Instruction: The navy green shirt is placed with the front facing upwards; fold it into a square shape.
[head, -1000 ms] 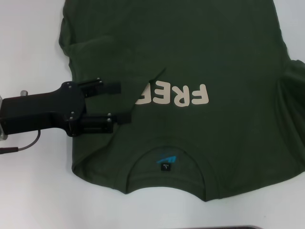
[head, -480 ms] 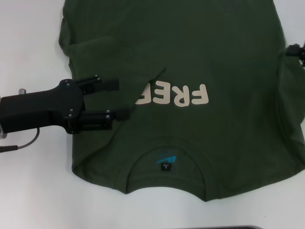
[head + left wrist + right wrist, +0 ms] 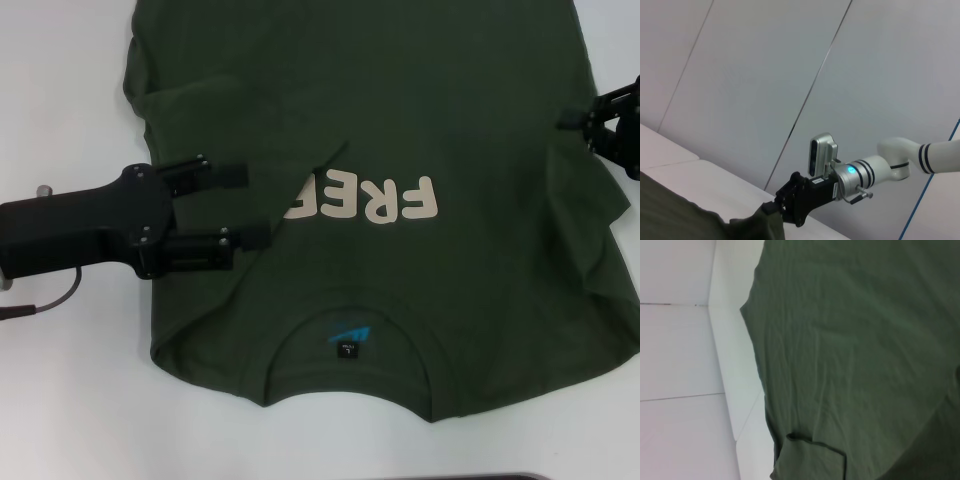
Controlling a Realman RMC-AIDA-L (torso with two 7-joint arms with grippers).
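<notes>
Shirt (image 3: 400,150) flat on table (image 3: 60,400), collar nearest robot. L gripper (image 3: 245,205) open, empty, over the folded-in left sleeve. R gripper (image 3: 590,120) at the right edge, at the side being folded in; grip can't tell

The navy green shirt (image 3: 400,130) is dark olive all over, with cream block letters (image 3: 365,200) across the chest and a small bright-blue neck label (image 3: 348,340) on black. Under it the table (image 3: 60,400) is plain white. Both grippers — left (image 3: 248,205) and right (image 3: 580,128) — are matte black.
</notes>
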